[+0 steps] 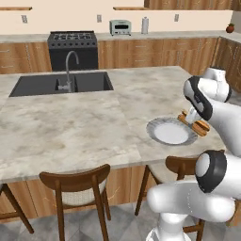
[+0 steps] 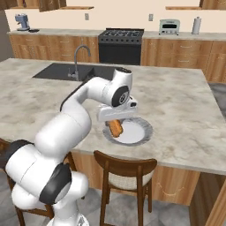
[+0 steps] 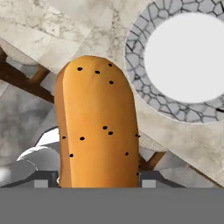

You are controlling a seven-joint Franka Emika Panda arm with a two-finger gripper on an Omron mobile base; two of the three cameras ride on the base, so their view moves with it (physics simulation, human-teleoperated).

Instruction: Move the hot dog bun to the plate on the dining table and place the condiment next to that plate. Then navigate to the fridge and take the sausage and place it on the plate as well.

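My gripper [image 3: 98, 181] is clenched on the hot dog bun [image 3: 96, 127], one dark finger tip pressed against each long side near its mid-length.

In the left base view, the bun [image 1: 201, 126] hangs at the right side of the dining table [image 1: 70, 127], just past the right rim of the plate [image 1: 172, 132], which sits close to the near edge of the top. The hand is in view here, but I cannot judge the bun's height over the stone. A sink [image 1: 61, 84] is let into the far left of the same top, and three wooden chairs [image 1: 77, 186] stand under the near edge.

In the right base view, the bun [image 2: 115, 128] points down from the gripper [image 2: 115, 120] over the left part of the plate [image 2: 137, 132], near the table's front edge. I cannot tell whether it touches the plate.

In the hand view, the tan-orange bun, dotted with dark seeds, runs up the middle; the plate's cracked grey rim [image 3: 135, 74] lies to the upper right, with the table edge and a chair below.

I judge the bun light, soft and easily crushed, not slippery. Holding it across its width near mid-length works, and limits its swing. It should go down gently and flat.
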